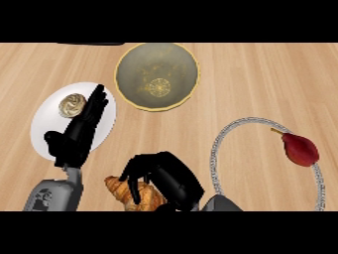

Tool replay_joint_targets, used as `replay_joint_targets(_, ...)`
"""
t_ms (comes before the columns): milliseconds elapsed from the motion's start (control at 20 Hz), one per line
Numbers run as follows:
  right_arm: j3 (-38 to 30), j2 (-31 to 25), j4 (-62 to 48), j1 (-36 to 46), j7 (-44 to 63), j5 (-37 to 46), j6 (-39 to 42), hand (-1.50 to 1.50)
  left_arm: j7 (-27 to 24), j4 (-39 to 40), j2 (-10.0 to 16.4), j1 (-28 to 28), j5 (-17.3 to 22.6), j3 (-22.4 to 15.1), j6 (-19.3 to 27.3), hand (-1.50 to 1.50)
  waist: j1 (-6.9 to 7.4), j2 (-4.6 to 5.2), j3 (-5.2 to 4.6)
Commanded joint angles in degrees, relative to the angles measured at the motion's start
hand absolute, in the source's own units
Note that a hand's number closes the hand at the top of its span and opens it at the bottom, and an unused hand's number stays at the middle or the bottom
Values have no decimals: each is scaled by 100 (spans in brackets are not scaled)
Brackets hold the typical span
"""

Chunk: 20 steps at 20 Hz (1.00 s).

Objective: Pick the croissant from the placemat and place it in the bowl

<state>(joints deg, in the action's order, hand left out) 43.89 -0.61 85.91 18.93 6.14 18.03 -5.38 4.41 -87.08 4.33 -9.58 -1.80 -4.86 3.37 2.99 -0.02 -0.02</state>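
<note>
— Looking down from the head view, where's the croissant (131, 194)?

— At the near edge, under the right hand (164, 178). The fingers are curled down over it, grasping it, and only its left end and lower side poke out. It's over bare surface (274, 79), just left of the placemat (217, 149), not inside the beaded ring. I can't tell whether it's lifted or resting on the wood.

— So what worries you?

— The hold, mostly. The hand covers one end, and the rest hangs out to the left. I'd guess that if the pastry tips on the way up, it could swing or slide out before it gets there.

— And the route?

— The bowl (145, 62) sits far and slightly left, well apart from the hand. That's a long carry, and the left hand (80, 134) stands released, fingers up, over the white plate (47, 124) beside that route. If the carry drifts left, the forearm could brush it.

— Anything else in the way?

— The small round thing (73, 104) on that plate is out of the line. So is the pear (301, 150) on the right side of the placemat. The bowl's rim is the other risk, I think: let go short of it and the croissant lands on the wood.
</note>
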Motion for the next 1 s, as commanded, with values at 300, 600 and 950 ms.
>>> replay_joint_targets(300,1210,61,1234,2411,2431,598,-2297,150,221,-47,-32,-26,5,68,91,0,-142,-63,-11)
replay_joint_targets(600,723,61,1058,4265,4397,747,-2343,150,64,20,-78,-27,-24,112,155,0,-161,-56,-12)
replay_joint_targets(950,48,61,-84,6193,5181,8,-2529,150,44,-28,1,23,-14,75,-7,0,-89,-24,-11)
